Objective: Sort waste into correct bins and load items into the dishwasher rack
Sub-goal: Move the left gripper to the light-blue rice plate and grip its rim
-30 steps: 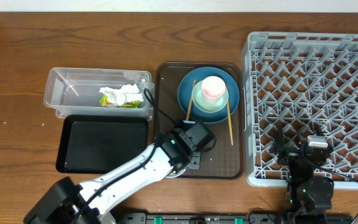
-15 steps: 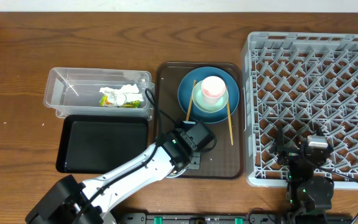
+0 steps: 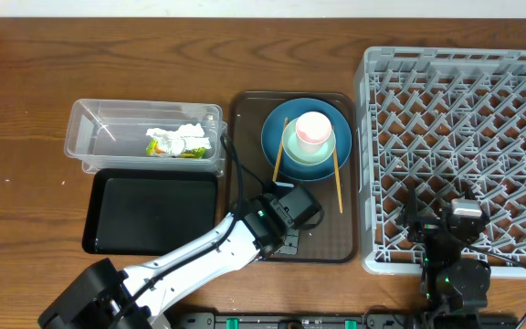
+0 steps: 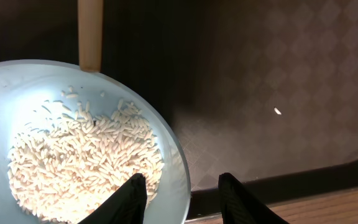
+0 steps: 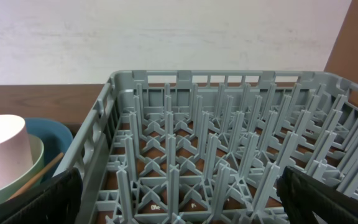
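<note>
Wooden desk [image 3: 26, 110] carries all items. The clear tub [image 3: 89, 137] at the left holds the white napkin [image 3: 187, 133] and the yellow-green wrapper [image 3: 163, 146]. The black tray [image 3: 153, 215] lies just in front of it.

On the brown serving tray [image 3: 245, 119] the dark-blue plate [image 3: 275, 123] bears the pale-green bowl [image 3: 304, 159], with the white-pink cup [image 3: 312, 128] standing in it. One chopstick [image 3: 337, 183] lies to the plate's right, the other [image 3: 279, 151] across its left edge.

The left hand [image 4: 182, 186] is at the serving tray's front edge. Its fingers [image 4: 135, 186] stand apart and straddle the rim of the light-blue bowl [image 4: 5, 93], one inside and one outside, not pinching it. The bowl holds rice grains [image 4: 79, 155]. A single grain [image 4: 277, 111] lies on the tray. A chopstick end overlaps the bowl's far rim.

The grey rack [image 3: 464, 137] stands at the right. The right hand [image 5: 179, 211] is spread wide and holds nothing, at the rack's near edge.
</note>
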You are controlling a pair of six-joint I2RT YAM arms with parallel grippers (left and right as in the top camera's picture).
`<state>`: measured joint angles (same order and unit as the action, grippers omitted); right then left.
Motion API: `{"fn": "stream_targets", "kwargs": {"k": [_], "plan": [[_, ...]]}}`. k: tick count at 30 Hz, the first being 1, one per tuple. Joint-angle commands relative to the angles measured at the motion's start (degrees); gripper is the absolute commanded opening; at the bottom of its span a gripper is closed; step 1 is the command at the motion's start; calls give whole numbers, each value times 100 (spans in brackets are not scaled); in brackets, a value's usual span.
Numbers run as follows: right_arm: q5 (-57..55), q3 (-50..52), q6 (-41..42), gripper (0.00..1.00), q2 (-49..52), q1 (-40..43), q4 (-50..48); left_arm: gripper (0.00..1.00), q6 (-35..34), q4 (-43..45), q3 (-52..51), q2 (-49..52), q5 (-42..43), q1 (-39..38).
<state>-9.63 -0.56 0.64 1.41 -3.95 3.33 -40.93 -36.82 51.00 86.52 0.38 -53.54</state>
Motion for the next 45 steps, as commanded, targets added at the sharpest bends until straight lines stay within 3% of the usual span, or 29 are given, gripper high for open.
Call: {"fn": "stream_targets", "kwargs": {"k": [1,30,45], "plan": [[2,24,55,99,0,-61,9,41,-76,2,-68,31,-131,-24],[2,24,55,99,0,-63,9,40,-76,57,-76,33,-413,-24],[2,24,55,99,0,-63,9,40,-74,723,-577,33,-472,-22]]}}
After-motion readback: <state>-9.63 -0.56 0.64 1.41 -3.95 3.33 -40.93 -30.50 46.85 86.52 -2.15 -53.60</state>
